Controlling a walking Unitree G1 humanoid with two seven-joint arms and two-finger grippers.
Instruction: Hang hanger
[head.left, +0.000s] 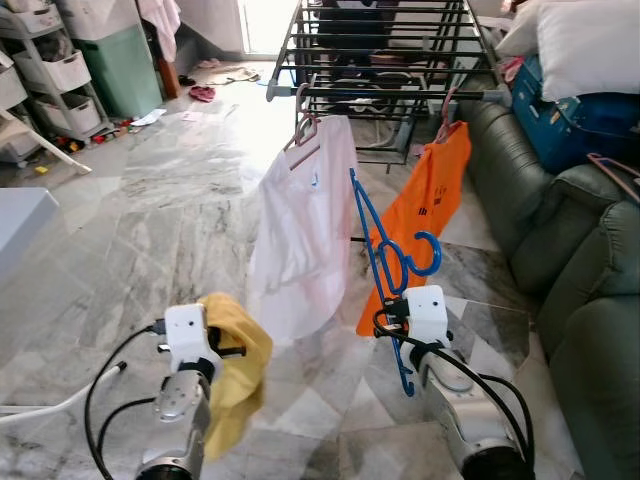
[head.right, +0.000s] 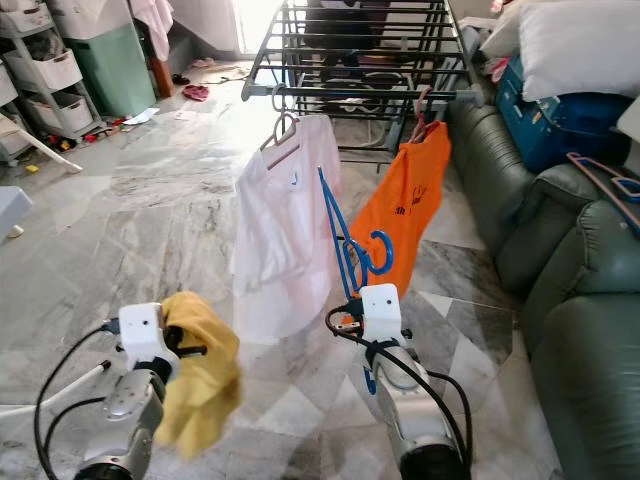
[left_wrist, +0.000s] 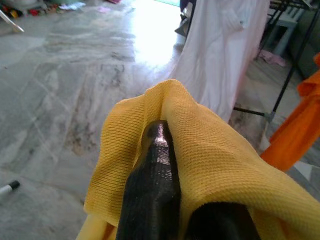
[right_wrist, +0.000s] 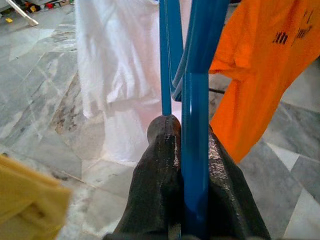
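Left eye view: at 7 o'clock your left gripper (head.left: 228, 350) is clenched on a yellow cloth (head.left: 237, 365) that drapes over its fingers (left_wrist: 155, 190) and hangs loose above the marble floor (head.left: 150, 220). At centre a white shirt (head.left: 300, 235) hangs on a pink hanger (head.left: 303, 135) from the front bar of the drying rack (head.left: 385, 93), with an orange T-shirt (head.left: 425, 215) beside it toward 1 o'clock. At 5 o'clock your right gripper (head.left: 393, 315) is clamped on the blue hanger (head.left: 385, 255), held tilted with its hook near the orange T-shirt's lower half and well below the bar. A green sofa (head.left: 580, 300) lines 3 o'clock. You appear to be in the carry stage, nothing hung yet; next, judge whether the cloth goes on first, then lift the hook to a free stretch of bar.
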